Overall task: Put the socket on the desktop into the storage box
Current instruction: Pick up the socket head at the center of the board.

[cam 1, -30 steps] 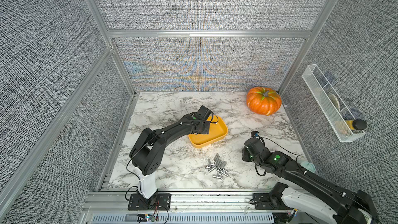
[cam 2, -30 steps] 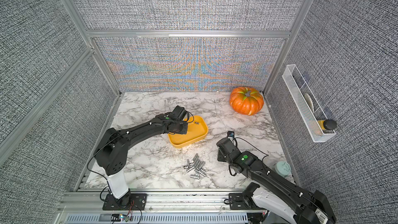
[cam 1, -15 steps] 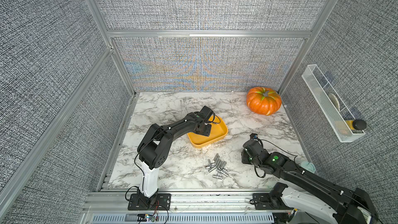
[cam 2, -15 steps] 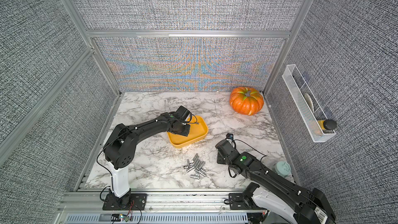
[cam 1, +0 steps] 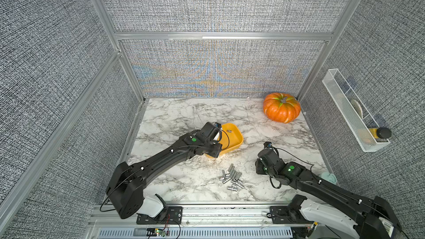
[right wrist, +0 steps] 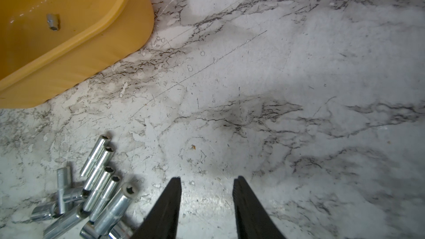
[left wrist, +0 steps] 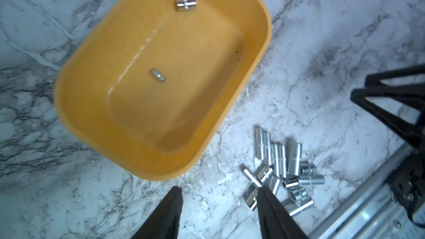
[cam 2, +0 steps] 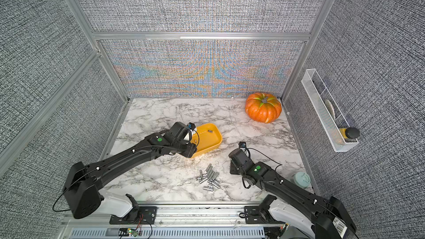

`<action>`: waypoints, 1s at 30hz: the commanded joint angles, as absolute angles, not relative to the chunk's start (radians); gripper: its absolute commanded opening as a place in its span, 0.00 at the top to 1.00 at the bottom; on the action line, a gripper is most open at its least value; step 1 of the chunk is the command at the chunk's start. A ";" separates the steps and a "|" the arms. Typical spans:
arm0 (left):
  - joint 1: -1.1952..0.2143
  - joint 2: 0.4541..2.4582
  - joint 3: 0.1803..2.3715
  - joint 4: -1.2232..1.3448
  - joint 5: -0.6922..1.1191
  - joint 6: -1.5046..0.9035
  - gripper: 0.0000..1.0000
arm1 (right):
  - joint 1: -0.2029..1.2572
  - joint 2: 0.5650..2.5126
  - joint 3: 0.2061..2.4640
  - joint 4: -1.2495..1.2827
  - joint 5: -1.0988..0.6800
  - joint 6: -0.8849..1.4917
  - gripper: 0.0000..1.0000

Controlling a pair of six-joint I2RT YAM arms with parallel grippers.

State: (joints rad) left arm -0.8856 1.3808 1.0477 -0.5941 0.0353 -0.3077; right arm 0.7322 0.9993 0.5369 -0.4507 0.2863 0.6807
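Note:
The yellow-orange storage box [cam 1: 240,139] [cam 2: 219,137] sits mid-desktop, and two small sockets lie in it [left wrist: 185,4] [left wrist: 158,75]. Several chrome sockets [cam 1: 232,177] [cam 2: 209,177] lie in a loose pile on the marble desktop [cam 1: 184,116], nearer the front. In the left wrist view my left gripper [left wrist: 219,189] is open and empty above the marble, just off the box's rim [left wrist: 268,26]; the pile [left wrist: 282,168] is beside one finger. My right gripper [right wrist: 207,179] is open and empty, low over bare marble, with the pile [right wrist: 96,187] to one side.
An orange pumpkin [cam 1: 281,111] stands at the back right corner. A white wire basket [cam 1: 345,111] hangs on the right wall. A teal object [cam 1: 327,177] lies by the right edge. Aluminium rails [cam 1: 207,205] run along the front, and grey panels wall the other sides.
The left jaws have gone from shut to open at the box and that wrist has drawn back a little, its elbow swinging down toward the near left. The right arm has barely shifted.

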 commanded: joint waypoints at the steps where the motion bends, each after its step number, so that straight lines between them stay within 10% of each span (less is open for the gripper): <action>1: -0.962 1.341 0.988 -0.611 0.081 -0.323 0.42 | 0.732 1.012 0.538 -0.404 0.275 0.651 0.57; 30: -1.051 1.646 0.974 -0.622 0.105 -0.152 0.65 | 0.733 0.933 0.491 -0.445 0.287 0.682 0.57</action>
